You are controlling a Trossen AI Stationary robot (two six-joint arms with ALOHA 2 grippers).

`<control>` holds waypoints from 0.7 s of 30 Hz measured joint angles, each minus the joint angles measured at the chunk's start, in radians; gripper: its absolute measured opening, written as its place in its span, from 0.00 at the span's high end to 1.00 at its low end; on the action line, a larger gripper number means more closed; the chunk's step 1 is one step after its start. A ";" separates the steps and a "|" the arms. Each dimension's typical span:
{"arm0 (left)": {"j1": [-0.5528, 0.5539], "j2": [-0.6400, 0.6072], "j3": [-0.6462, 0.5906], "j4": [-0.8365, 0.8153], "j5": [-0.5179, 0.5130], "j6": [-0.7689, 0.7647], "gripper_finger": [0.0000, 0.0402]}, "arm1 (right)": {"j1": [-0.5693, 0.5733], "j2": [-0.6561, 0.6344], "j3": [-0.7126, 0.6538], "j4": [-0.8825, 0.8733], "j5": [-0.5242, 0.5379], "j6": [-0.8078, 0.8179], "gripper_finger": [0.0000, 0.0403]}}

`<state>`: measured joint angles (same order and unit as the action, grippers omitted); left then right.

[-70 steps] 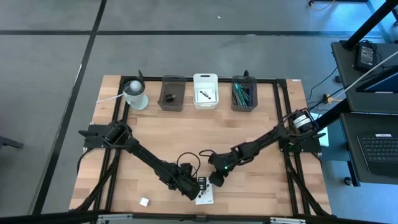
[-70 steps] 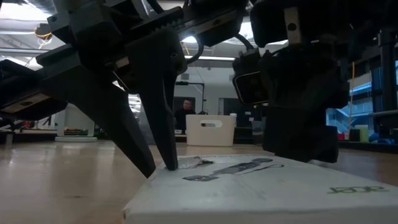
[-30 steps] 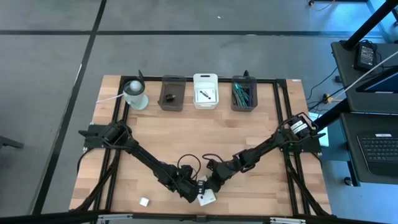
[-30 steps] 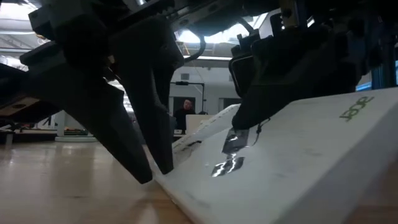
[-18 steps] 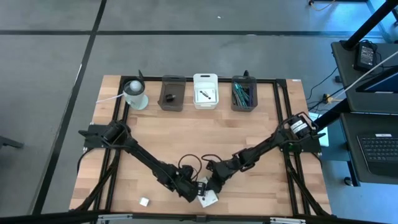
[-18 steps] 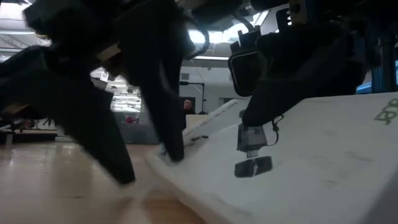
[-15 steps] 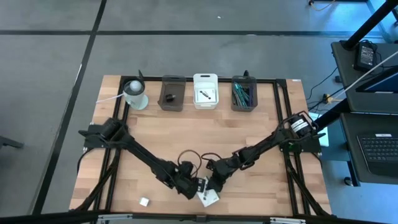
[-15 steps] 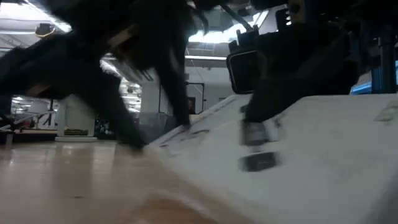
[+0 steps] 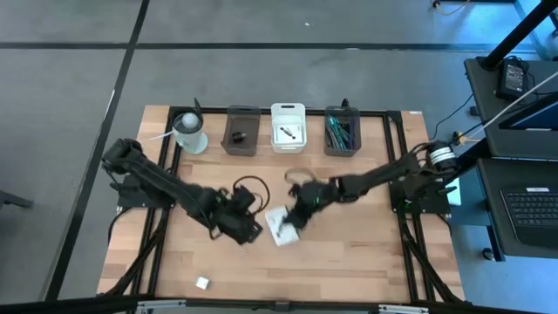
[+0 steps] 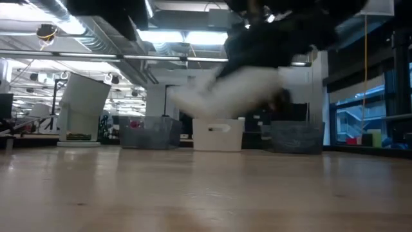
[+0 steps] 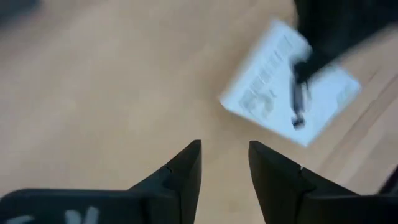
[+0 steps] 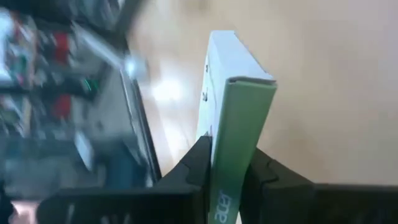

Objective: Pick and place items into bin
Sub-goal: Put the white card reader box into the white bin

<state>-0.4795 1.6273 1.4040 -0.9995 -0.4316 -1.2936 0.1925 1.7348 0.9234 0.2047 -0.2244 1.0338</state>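
A white square packet with black marks hangs over the middle of the table, and my right gripper is shut on it. The low view shows the packet as a blur well above the wood. My left gripper stands just left of the packet, open, with nothing between its fingers. From the left wrist the packet shows ahead of those fingers, apart from them. A tiny white cube lies near the front edge. My right gripper pinches the packet between its two fingers, one on each broad face, at the side with the green edge. The fingers reach in from the table's right, slanting down. The packet is tilted and lifted clear of the table.
Three bins stand along the far edge: a dark one, a white one with a packet inside, and a dark one with ties. A white cup-like cylinder stands at the far left.
My right gripper has gone up and toward the far edge with the packet, which stood tilted with its near edge on the wood and now hangs clear. My left gripper has drawn away from the packet's edge, toward the far and left edges.
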 joint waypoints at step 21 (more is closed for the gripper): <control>0.236 -0.227 -0.003 -0.239 -0.121 0.949 0.81 | -0.685 -0.035 0.410 -0.414 -0.017 -0.260 0.89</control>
<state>-0.2439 1.4006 1.4006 -1.2388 -0.5522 -0.3447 -0.4929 1.7001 1.3338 -0.2089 -0.2410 0.7735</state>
